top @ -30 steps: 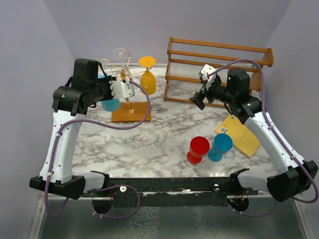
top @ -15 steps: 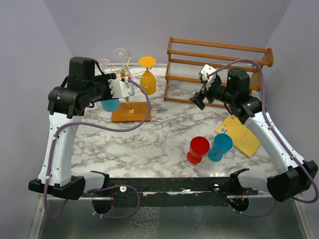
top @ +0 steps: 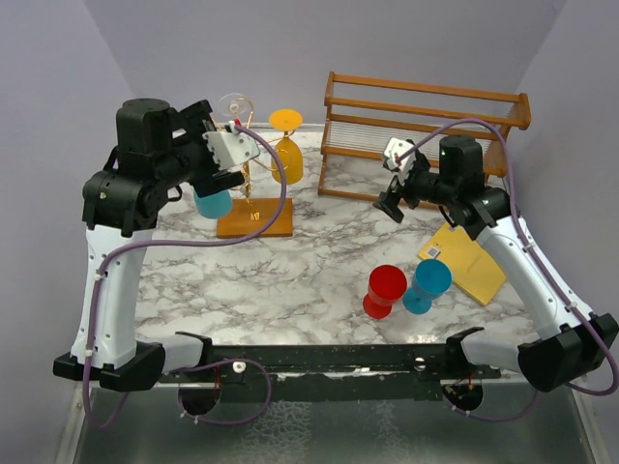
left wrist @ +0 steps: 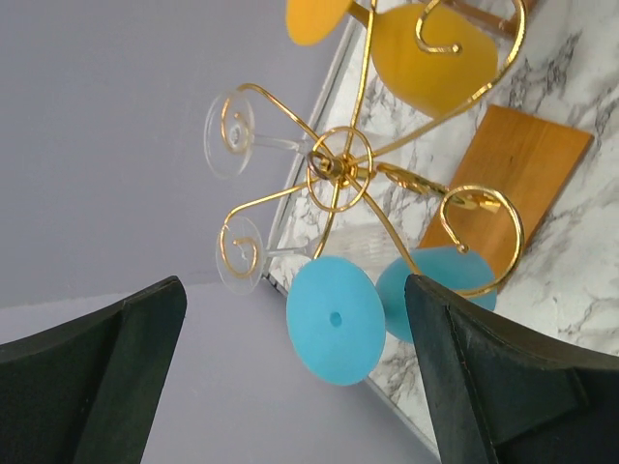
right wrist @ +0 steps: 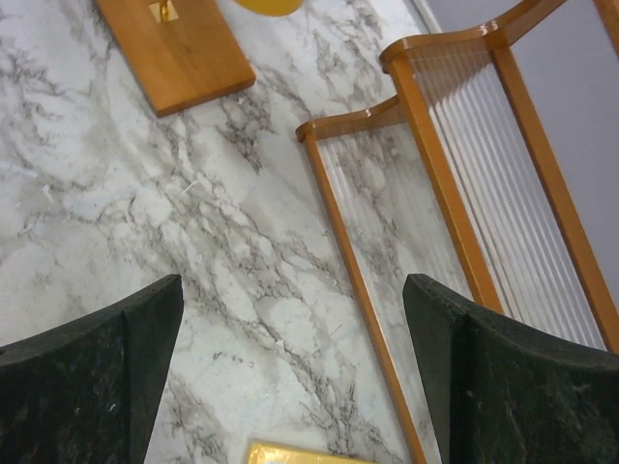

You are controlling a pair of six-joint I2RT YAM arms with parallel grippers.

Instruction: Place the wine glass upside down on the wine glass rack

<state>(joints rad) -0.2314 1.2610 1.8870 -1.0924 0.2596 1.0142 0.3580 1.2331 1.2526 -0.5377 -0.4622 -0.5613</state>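
Observation:
The wine glass rack (top: 248, 166) is a gold wire tree on an orange-brown base (top: 253, 218) at the back left. A blue wine glass (top: 213, 203) hangs from it with the bowl down. In the left wrist view its round foot (left wrist: 334, 319) and bowl (left wrist: 440, 285) sit by a curled arm of the wine glass rack (left wrist: 337, 166). My left gripper (top: 221, 147) (left wrist: 295, 287) is open, just above and left of the glass, touching nothing. My right gripper (top: 392, 198) (right wrist: 290, 285) hangs open and empty over bare marble near the slatted shelf.
An orange glass (top: 286, 155) and two clear glasses (top: 234, 104) also hang on the rack. A red glass (top: 385, 290) and another blue glass (top: 426, 285) stand front right beside a yellow book (top: 462, 263). A brown slatted shelf rack (top: 426, 126) stands at the back right.
My left gripper has opened, let go of the blue glass and pulled back up. The glass stays hanging. The right gripper dipped slightly.

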